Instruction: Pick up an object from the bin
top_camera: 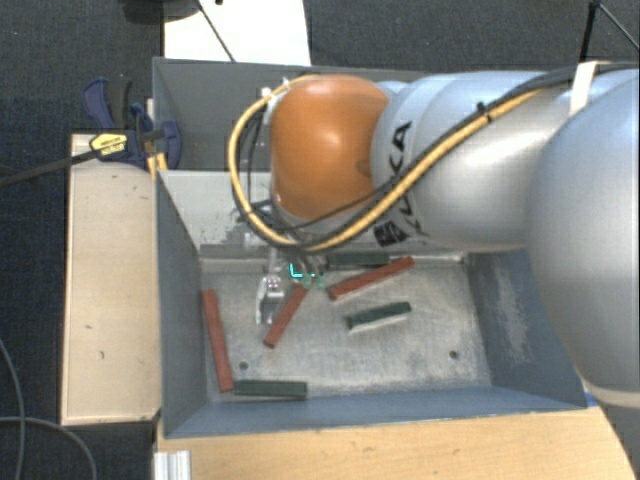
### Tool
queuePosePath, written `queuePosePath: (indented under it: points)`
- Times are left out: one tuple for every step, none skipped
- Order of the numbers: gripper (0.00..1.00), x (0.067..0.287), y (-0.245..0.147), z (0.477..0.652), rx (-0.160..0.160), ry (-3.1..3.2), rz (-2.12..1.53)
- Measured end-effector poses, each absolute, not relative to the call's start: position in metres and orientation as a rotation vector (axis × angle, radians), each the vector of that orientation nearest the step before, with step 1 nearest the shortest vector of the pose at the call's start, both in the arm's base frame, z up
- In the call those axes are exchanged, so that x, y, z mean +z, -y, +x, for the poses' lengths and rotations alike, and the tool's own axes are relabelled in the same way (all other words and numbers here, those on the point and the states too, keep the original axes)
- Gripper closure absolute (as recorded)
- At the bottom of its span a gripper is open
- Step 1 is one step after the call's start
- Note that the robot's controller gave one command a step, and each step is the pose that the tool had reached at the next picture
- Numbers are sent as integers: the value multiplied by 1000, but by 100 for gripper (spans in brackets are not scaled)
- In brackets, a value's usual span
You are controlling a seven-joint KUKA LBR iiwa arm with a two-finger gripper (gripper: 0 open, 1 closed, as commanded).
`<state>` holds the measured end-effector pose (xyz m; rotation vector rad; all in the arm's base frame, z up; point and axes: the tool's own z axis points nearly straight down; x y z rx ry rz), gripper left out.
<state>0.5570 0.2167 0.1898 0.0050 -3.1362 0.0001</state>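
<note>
The bin [185, 298] is of grey metal, matt, and its floor below the orange cover [320, 148] looks rough and speckled (with some pale scuffs). The cover itself seems smooth plastic, quite glossy. Right of the cover, the arm [500, 178] has a smooth silver shell with a soft shine. Below-left of the cover the red-brown stick [217, 340] looks matt; below-right, the dark green stick [378, 315] is matt too.

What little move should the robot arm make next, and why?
Probably nudge the gripper a little toward the slanted red stick and centre over it. The gripper hangs low in the bin, close beside that stick on its left, while the dark green stick lies farther away.
</note>
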Motion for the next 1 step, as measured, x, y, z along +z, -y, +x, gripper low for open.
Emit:
queuePosePath:
  points:
    - [0,194,-216,559,-3,3144,-2]
